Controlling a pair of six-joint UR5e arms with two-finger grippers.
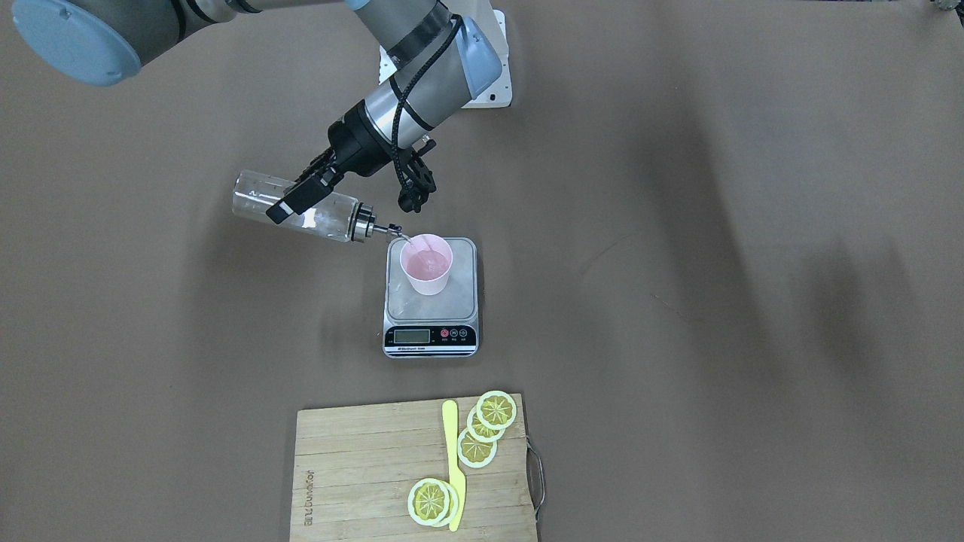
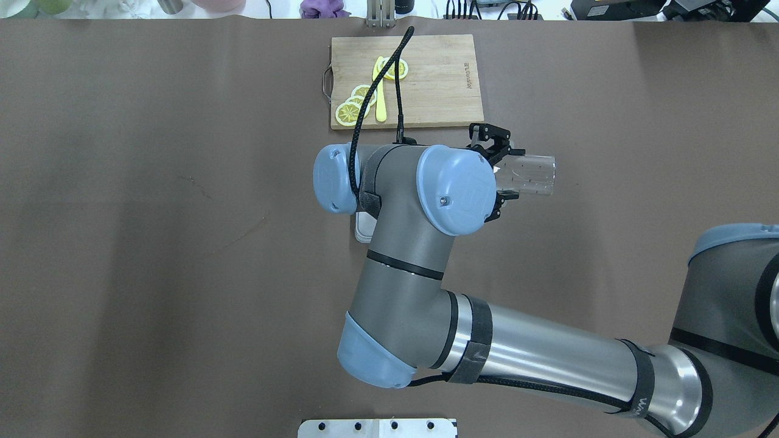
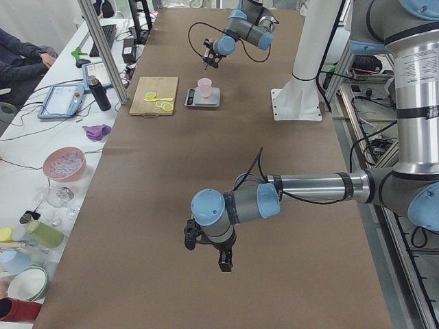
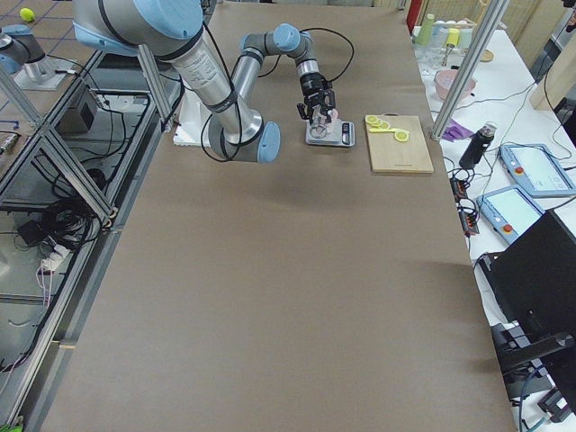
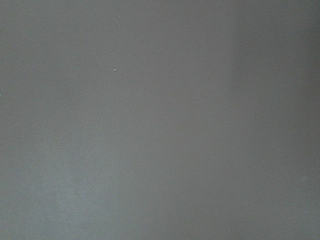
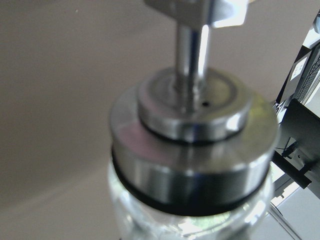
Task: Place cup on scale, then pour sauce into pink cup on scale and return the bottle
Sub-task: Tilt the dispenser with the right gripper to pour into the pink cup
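A brand mark is burned into one end of the single bamboo cutting board (image 1: 361, 467), and a printed strip runs under the display (image 1: 411, 336) of the scale (image 1: 452, 305); both are too small to read. Three small round buttons (image 1: 453, 333) sit beside the display, one red and two dark.

One pink cup (image 1: 427, 265) stands upright on the scale's steel platform, towards its far side. The right gripper (image 1: 301, 197) is clamped across the middle of one clear glass bottle (image 1: 252, 199), which is tipped almost level. Its chrome spout is at the cup's rim, where a thin clear thread of sauce (image 1: 405, 239) shows.

The board holds one yellow knife (image 1: 452, 452) and five lemon slices (image 1: 497, 409), three overlapping at one side and two overlapping near the blade.

The left gripper (image 3: 206, 252) hangs above bare table, well apart; I cannot tell how wide its fingers stand.
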